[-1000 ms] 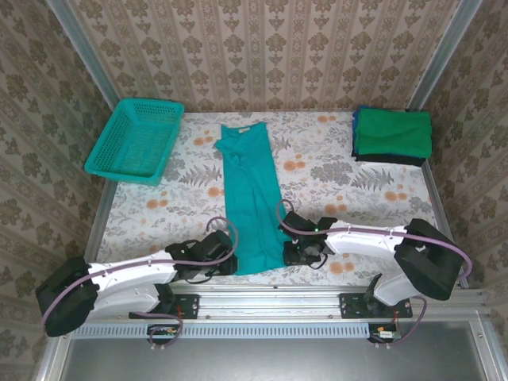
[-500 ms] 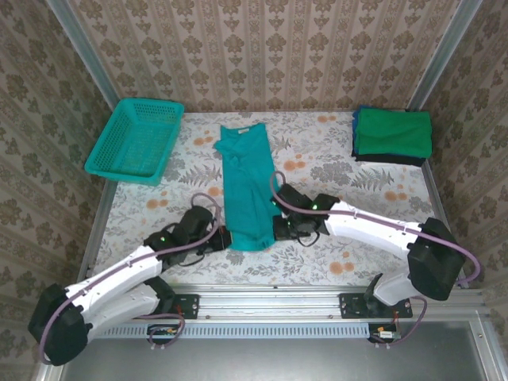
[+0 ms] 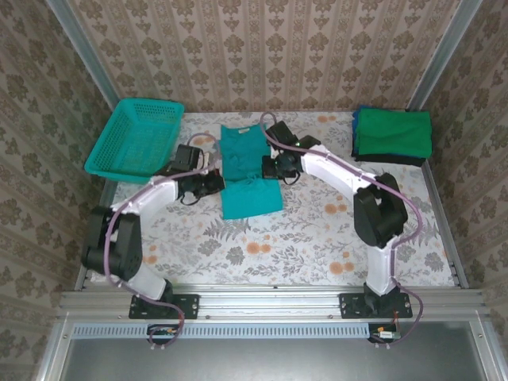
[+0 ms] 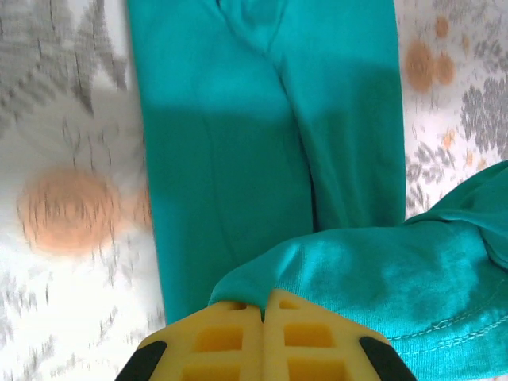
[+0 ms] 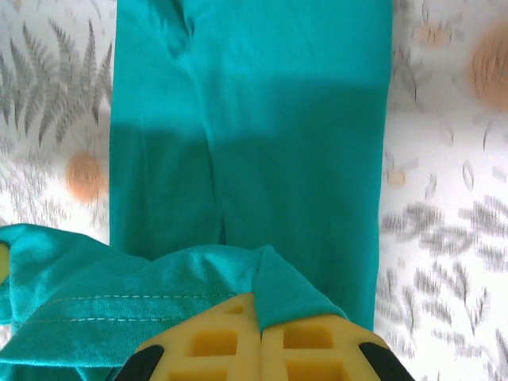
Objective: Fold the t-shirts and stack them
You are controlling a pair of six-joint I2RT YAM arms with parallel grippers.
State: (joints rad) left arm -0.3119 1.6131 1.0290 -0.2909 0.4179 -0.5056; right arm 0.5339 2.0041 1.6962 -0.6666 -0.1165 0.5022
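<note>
Left gripper (image 4: pixel 263 305) and right gripper (image 5: pixel 259 313), jaws tight together, each on the hem of the teal t-shirt (image 3: pixel 250 198).

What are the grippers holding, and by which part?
Both hold the teal t-shirt. The left gripper and the right gripper are each shut on its stitched bottom hem, one at each side, with that end doubled over the body.

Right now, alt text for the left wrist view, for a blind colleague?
The left tool, shut, pinches the hem of the teal t-shirt, holding it above the rest of the shirt lying flat on the floral tablecloth.
</note>
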